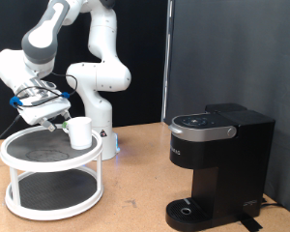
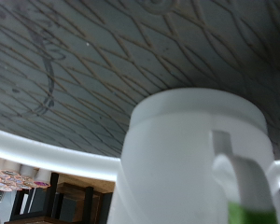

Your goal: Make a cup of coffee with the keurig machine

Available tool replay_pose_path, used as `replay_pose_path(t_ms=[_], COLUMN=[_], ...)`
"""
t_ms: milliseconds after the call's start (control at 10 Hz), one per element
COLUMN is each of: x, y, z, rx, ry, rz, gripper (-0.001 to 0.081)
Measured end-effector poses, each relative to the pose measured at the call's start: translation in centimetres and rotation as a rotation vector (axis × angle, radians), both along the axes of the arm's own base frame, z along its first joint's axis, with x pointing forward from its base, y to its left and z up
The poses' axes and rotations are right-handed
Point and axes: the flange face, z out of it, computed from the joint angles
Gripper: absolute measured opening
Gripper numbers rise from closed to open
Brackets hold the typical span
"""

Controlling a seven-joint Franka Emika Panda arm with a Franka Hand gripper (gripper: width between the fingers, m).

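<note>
Sitting upright on the top tier of a round white two-tier stand [image 1: 50, 172], the cup [image 1: 79, 132] is a small plain white cylinder, long axis vertical, mouth up; it stands near the tier's edge on the exterior view's right; the tier surface is dark with a fine diamond mesh pattern, ringed by a smooth white rim.

Gripper [image 1: 56, 120] hangs just beside the cup on the exterior view's left, low over the tier, on a glossy white-and-grey jointed arm; the fingers are spread, and nothing shows between them.

Keurig machine [image 1: 218, 164] is well apart on the exterior view's right, on a brown wooden table [image 1: 135, 198]; black boxy body, rounded top lid down, silver trim band, round drip base at the front.

Wrist view fills with the cup [image 2: 191, 163] up close: matte white wall, thick rounded rim, handle [image 2: 241, 177] facing the camera with a greenish mark at its lower end; the handle and the mark are visible in the exterior view; mesh tier and white rim behind it; fingers not in the wrist picture; machine only in the exterior view.
</note>
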Motion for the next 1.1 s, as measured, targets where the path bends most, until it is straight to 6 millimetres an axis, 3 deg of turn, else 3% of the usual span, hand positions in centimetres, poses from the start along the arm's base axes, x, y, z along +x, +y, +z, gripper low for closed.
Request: replay_pose_path(t_ms=[400,600,700,800,900,1000,1100], x=[0.7,0.7,0.7,0.7,0.8,0.8,0.8], y=[0.3,0.4,0.4,0.4,0.5,0.5,0.6], z=[-1.2,-1.4,-1.4,-1.4,-1.4,-1.4,-1.4], rx=[0.014,0.015,0.013,0.011,0.011,0.011,0.012], ry=[-0.013,-0.017,-0.022,-0.026,-0.029,-0.031,-0.033], rz=[0.006,0.012,0.018,0.023,0.029,0.033,0.036], gripper=[0.0734,0.0467,0.0467,0.0332,0.0147,0.0147,0.0049])
